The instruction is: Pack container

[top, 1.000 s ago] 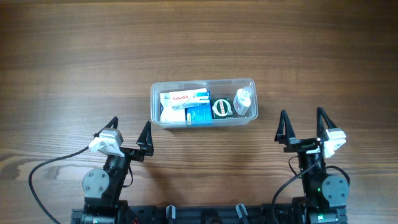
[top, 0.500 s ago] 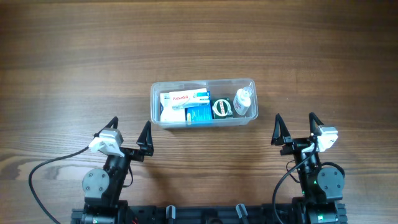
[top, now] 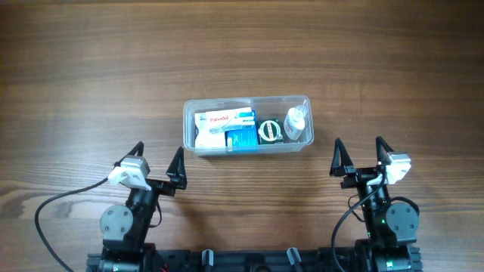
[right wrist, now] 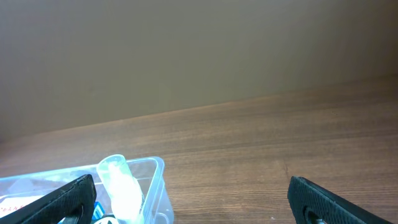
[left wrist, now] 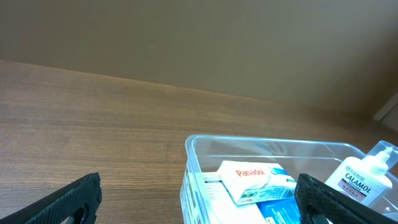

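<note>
The clear plastic container [top: 187, 128] sits mid-table, long side left to right. Inside lie a white Panadol box [top: 219, 119], a blue box [top: 242, 139], a small green-and-white round item [top: 269, 132] and a white bottle [top: 295, 122] at the right end. My left gripper [top: 157, 161] stands open below the container's left end, nothing between its fingers. My right gripper [top: 358, 156] stands open to the container's lower right, also empty. The left wrist view shows the container [left wrist: 193, 155] with the Panadol box [left wrist: 252, 180] and a Calamol bottle [left wrist: 367, 177]. The right wrist view shows the container's right end [right wrist: 158, 180] and the bottle [right wrist: 121, 183].
Wooden tabletop [top: 242, 45] stretches all round the container. Both arm bases [top: 125, 227] and a black cable [top: 53, 211] sit along the near edge. A plain wall [right wrist: 199, 50] rises behind the table's far edge.
My right gripper has drawn slightly left and nearer the base since a second ago, then held still. The left arm and the container's contents have not moved.
</note>
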